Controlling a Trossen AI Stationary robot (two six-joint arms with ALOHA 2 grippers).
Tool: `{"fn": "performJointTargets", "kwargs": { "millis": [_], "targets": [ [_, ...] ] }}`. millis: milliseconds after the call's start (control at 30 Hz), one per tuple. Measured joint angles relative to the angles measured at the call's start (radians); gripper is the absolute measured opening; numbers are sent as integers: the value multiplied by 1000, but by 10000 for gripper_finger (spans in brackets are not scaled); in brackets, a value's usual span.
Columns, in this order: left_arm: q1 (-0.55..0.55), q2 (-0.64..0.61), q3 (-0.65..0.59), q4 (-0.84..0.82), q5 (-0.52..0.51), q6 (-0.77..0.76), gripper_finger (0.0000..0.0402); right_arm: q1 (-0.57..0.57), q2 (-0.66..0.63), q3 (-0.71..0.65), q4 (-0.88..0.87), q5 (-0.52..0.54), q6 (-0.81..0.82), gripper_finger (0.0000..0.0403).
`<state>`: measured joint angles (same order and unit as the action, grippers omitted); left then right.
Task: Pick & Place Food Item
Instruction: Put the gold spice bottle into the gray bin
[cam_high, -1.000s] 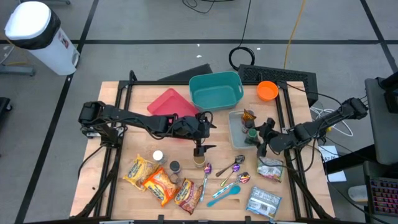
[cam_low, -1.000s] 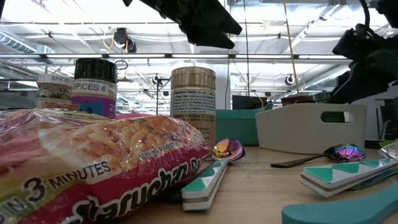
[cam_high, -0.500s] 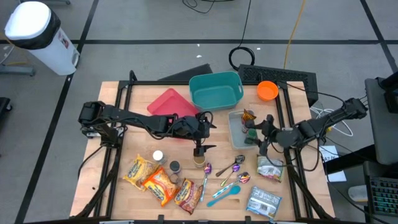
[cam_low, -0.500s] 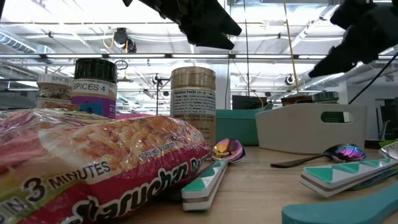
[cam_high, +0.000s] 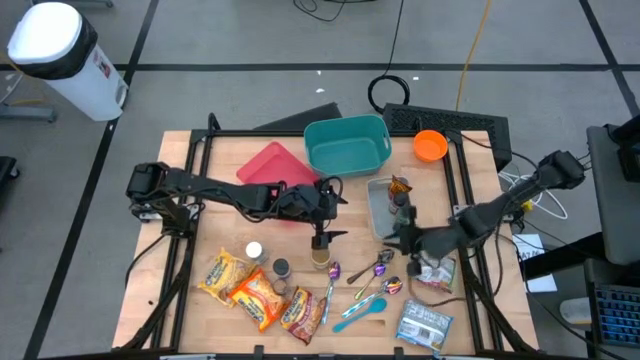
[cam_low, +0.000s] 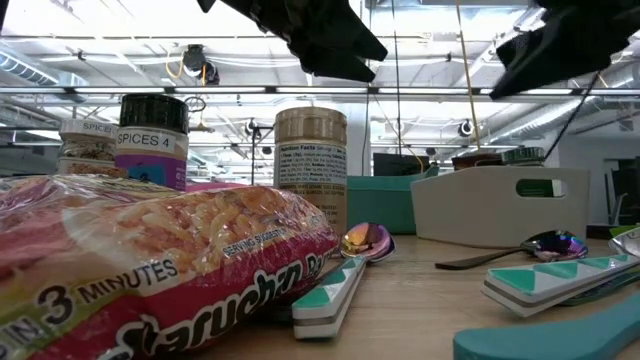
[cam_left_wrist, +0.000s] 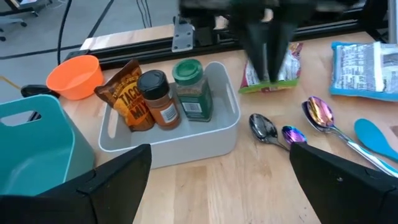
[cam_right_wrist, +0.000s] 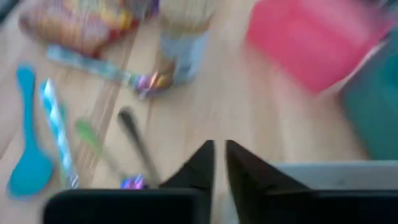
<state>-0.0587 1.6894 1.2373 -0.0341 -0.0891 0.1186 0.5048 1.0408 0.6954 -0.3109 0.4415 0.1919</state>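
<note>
Tan-labelled cylindrical spice jar (cam_high: 319, 259), gold cap, upright on wood, just beside iridescent spoon (cam_high: 333, 272), near red-orange noodle packets (cam_high: 262, 297).

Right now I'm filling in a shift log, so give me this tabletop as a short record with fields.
left gripper: open, above the tan spice jar
right gripper: shut, empty, by the grey bin's front edge
grey bin contents: taco mix packet, black-lid jar, green-lid jar
teal bin: behind the grey bin
spoons: loose on the table
</note>
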Motion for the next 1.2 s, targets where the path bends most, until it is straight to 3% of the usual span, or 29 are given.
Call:
{"fn": "performJointTargets", "kwargs": {
  "millis": [167, 367, 733, 1200],
  "targets": [
    [2, 0, 0, -1, 0, -13, 390, -9, 175, 105, -167, -54, 72, 13],
    [2, 0, 0, -2, 1, -15, 390, -76, 266, 132, -234, -133, 89, 3],
    [2, 0, 0, -2, 1, -12, 390, -195, 299, 132, -239, -133, 73, 1],
    [2, 0, 0, -10, 1, -13, 390, -211, 299, 132, -241, -47, 13, 0]
  ]
}}
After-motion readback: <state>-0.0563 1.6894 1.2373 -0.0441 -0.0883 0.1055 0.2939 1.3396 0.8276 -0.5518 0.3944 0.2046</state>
